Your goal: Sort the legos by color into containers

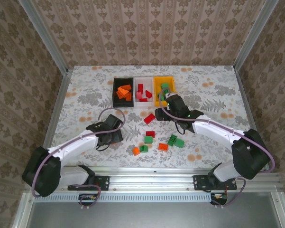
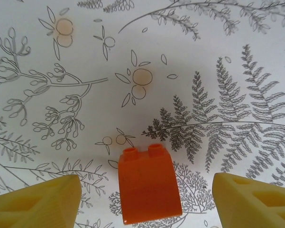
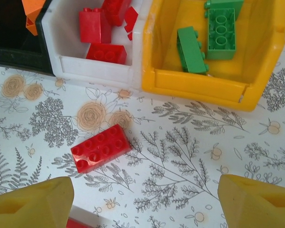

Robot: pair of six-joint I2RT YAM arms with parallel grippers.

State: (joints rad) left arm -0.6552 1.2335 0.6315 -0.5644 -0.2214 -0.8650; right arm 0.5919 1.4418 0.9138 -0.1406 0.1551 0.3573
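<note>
Bolted at the near edge, both arms reach out over the flowered table [image 1: 85, 90], where three bins stand in a row at the far side: a black bin [image 1: 115, 95] with orange bricks in it, a white bin [image 3: 95, 71] with red ones, and a yellow bin [image 3: 199, 85] with green ones. The left gripper [image 2: 147, 202] hangs over the cloth with its fingers spread wide, one on each side of an orange brick [image 2: 149, 190], and a clear gap shows on both sides, so nothing is pinched yet. The right gripper [image 3: 144, 202] hovers just in front of the white and yellow bins, its fingers also spread and empty. Below it a red brick [image 3: 100, 148] lies at a slant on the table. Several more red, green and orange bricks lie loose between the arms. Sorting looks well begun but unfinished, and the step in hand seems to be the left arm's pickup of the orange brick. That probably calls for lowering, squeezing the brick's two flat sides, then carrying it to the black bin, while the right arm would need to turn to match the red brick's slant.
</note>
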